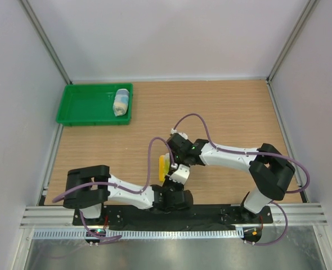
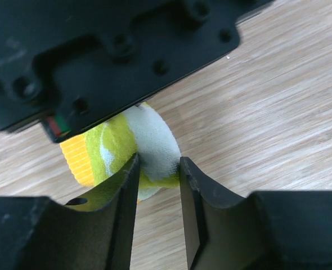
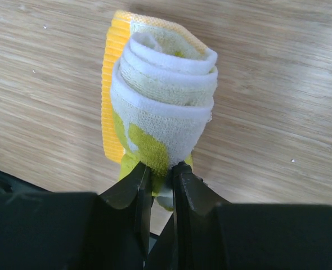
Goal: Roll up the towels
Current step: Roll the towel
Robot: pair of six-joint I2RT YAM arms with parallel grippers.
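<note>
The yellow-green and white towel (image 3: 166, 84) with its orange edge lies as a loose roll on the wooden table, near the front middle (image 1: 163, 167). My right gripper (image 3: 160, 171) is shut on the roll's end, with cloth pinched between its tips; in the top view it reaches down beside the roll (image 1: 170, 170). From the near side my left gripper (image 2: 157, 166) has its tips pressed against both sides of the same towel's (image 2: 110, 146) white end. The light blue and white towel (image 1: 121, 102) lies rolled in the green tray.
The green tray (image 1: 84, 107) sits at the table's far left, against the wall. Grey walls enclose the table on three sides. The right gripper's black body (image 2: 98, 56) fills the top of the left wrist view, close above the roll.
</note>
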